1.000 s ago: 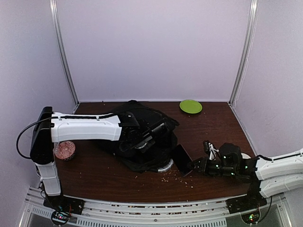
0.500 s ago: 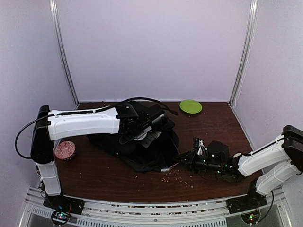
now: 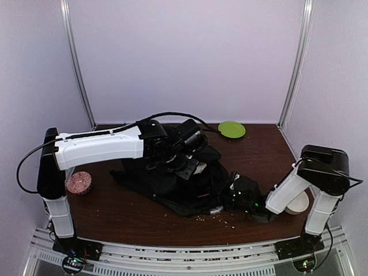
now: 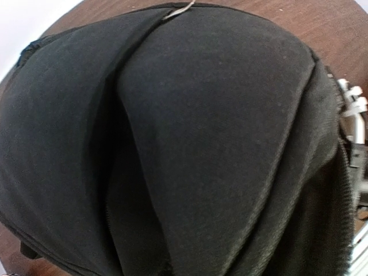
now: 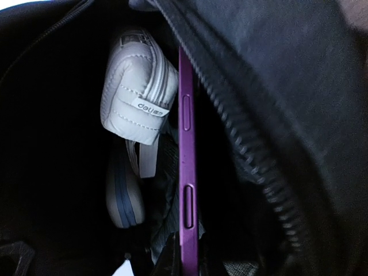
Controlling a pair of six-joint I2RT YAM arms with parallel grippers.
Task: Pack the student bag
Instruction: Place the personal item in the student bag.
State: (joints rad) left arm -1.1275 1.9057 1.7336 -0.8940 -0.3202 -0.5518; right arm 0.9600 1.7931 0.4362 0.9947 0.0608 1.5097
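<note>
The student bag (image 3: pixel 167 184) lies black and crumpled at the table's middle. My left gripper (image 3: pixel 187 164) is on its top, shut on a fold of fabric that it holds raised. Bag cloth (image 4: pixel 201 115) fills the left wrist view and hides the fingers. My right gripper (image 3: pixel 233 192) reaches into the bag's mouth from the right. It is shut on a flat purple-edged device (image 5: pixel 188 172), which stands on edge inside the bag (image 5: pixel 276 69). A grey pouch (image 5: pixel 138 98) and a grey case with a blue zipper (image 5: pixel 122 198) lie to the left of the device.
A green plate (image 3: pixel 232 129) sits at the back right. A pink patterned bowl (image 3: pixel 79 182) stands at the left by the left arm's base. A white bowl (image 3: pixel 299 202) shows behind the right arm. Crumbs (image 3: pixel 215 217) dot the table in front of the bag.
My left gripper closed on the bag's fabric and pulled it up and to the right. My right arm folded up at the bag's opening, pushing the flat device down into the bag.
</note>
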